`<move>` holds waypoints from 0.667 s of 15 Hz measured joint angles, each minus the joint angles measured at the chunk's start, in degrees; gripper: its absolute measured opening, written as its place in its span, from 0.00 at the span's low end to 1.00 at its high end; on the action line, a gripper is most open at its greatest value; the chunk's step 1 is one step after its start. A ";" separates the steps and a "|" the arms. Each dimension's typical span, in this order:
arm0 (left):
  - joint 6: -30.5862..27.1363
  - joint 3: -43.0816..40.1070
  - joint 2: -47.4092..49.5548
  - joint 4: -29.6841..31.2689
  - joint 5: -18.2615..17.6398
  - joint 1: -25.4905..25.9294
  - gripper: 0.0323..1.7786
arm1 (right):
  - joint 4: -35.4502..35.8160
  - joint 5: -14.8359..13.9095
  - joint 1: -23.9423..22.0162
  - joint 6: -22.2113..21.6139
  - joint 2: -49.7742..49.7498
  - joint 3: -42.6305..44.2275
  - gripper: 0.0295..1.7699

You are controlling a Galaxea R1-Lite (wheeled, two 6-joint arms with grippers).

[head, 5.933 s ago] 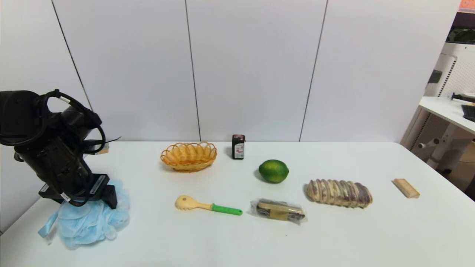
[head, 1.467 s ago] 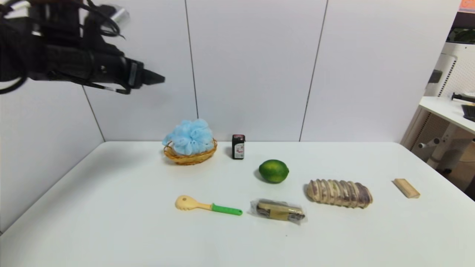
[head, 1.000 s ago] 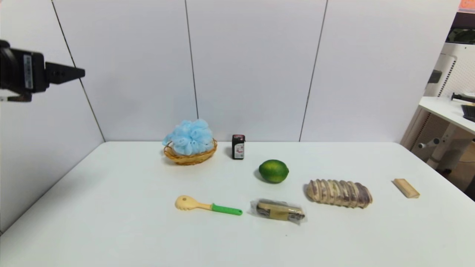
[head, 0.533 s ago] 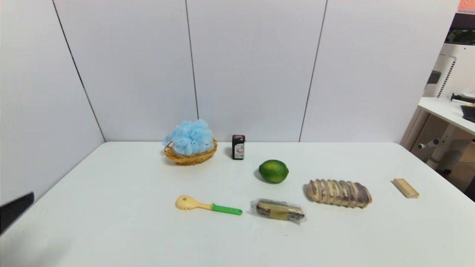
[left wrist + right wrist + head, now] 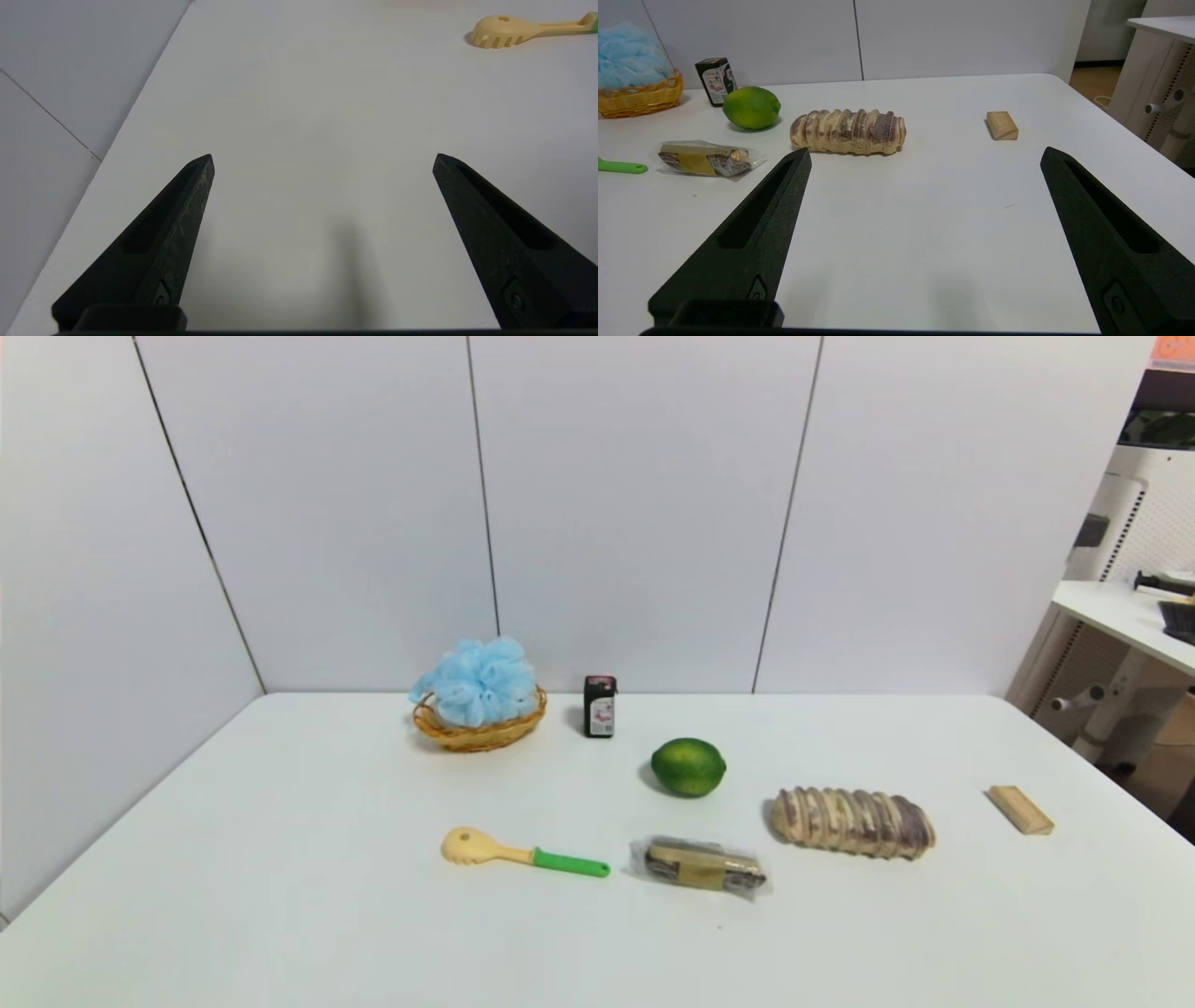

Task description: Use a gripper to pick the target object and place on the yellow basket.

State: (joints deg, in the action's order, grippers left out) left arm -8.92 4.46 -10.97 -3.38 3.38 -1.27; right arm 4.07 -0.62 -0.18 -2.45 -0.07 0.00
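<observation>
Task looks done, judging by how things lie: the target object (image 5: 478,679), a light-blue mesh puff, sits in the yellow basket (image 5: 478,733) at the far side of the bench (image 5: 280,896), bulging well above the rim, nothing touching it. No arm shows in the head view. Left gripper (image 5: 322,158) hangs low over bare bench near the left edge, fingers wide apart and holding nothing; the only thing near it is a cream pasta spoon (image 5: 514,33) w/ green handle, ahead and off to one side, well apart. Puff and basket aren't in the left wrist view, so they're far from that gripper. Right gripper (image 5: 924,156) also has fingers spread, empty, parked over the near right part of the bench; from it, a striped bread roll (image 5: 848,131) lies ahead, a wood block (image 5: 1002,125) ahead toward the other side, a wrapped snack (image 5: 705,158) and lime (image 5: 752,108) further off, basket + puff furthest away at the back. What's left: prob. nothing beyond arms resting. Writing: small dark box (image 5: 599,706) just beside the basket has a pale label w/ pink marks, too small to read. No other legible text or brand.
</observation>
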 joint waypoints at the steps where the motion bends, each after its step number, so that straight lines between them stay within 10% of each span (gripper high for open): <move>1: -0.05 -1.08 2.24 0.99 -0.16 0.20 0.95 | 0.02 0.00 0.00 0.00 0.00 0.00 0.96; 10: 7.11 -4.39 10.95 4.58 -4.34 0.39 0.95 | 0.02 0.00 0.00 0.00 0.00 0.00 0.96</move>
State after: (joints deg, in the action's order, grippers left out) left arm -1.82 0.07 -0.02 1.21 -0.96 -0.88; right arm 4.10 -0.62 -0.18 -2.45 -0.07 0.00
